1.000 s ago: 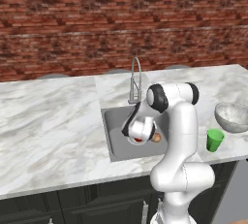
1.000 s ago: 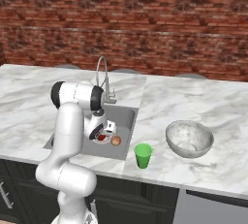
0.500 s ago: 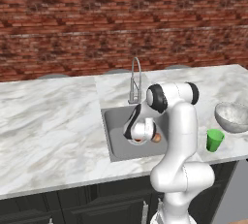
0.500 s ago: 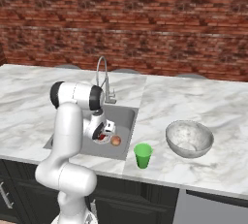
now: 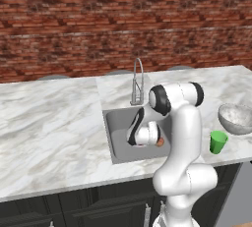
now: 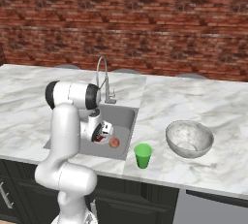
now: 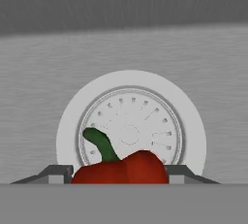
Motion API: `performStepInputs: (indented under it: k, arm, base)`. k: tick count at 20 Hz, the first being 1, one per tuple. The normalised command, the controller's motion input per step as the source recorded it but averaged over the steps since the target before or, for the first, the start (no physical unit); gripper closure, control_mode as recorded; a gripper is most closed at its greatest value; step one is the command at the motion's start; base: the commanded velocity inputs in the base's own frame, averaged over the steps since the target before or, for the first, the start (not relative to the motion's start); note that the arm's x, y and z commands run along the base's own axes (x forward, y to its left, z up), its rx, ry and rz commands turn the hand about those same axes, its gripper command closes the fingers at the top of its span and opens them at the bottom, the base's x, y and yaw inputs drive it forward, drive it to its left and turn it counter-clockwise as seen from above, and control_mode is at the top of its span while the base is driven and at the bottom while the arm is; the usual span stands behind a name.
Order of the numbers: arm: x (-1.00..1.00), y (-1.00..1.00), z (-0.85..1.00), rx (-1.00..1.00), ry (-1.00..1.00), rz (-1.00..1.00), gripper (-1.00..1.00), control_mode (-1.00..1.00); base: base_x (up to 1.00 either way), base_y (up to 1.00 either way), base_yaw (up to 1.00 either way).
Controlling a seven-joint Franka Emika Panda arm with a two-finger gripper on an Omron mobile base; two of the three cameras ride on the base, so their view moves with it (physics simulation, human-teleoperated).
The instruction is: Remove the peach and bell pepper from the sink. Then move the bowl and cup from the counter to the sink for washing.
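Down in the sink (image 6: 123, 116), our gripper (image 7: 120, 173) sits clamped on the bell pepper (image 7: 121, 168) above the drain (image 7: 130, 133). It looks glossy, light, probably slippery; hold its widest flanks.

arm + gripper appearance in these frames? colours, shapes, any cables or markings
The arm is glossy white with rounded, tubular links and black bands at the joints, rising from a bulbous white base. The hand is white and blocky with a dark patch. The gripper has two small flat grey finger tips. No cables or markings can be made out.
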Motion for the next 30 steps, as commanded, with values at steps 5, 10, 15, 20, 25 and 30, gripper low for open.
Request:
performStepInputs:
  k: [5, 10, 15, 20, 25, 30]
  arm:
    - [-0.2, 0.0, 0.12, 0.0, -0.01, 0.0, 1.0, -1.0]
    - [-0.24, 0.0, 0.13, 0.0, -0.04, 0.0, 1.0, -1.0]
    - [-0.27, 0.0, 0.12, 0.0, -0.03, -0.02, 1.0, -1.0]
    - [-0.2, 0.0, 0.14, 0.0, -0.05, -0.01, 1.0, -1.0]
    - [-0.13, 0.0, 0.17, 0.0, 0.0, 0.0, 1.0, -1.0]
    - [-0.17, 0.0, 0.25, 0.0, 0.03, 0.0, 1.0, -1.0]
  base:
    - [0.0, 0.0, 0.0]
    - [0.0, 0.0, 0.0]
    - [0.0, 0.0, 0.0]
    - [0.0, 0.0, 0.0]
    - [0.0, 0.0, 0.0]
    - [0.0, 0.0, 0.0]
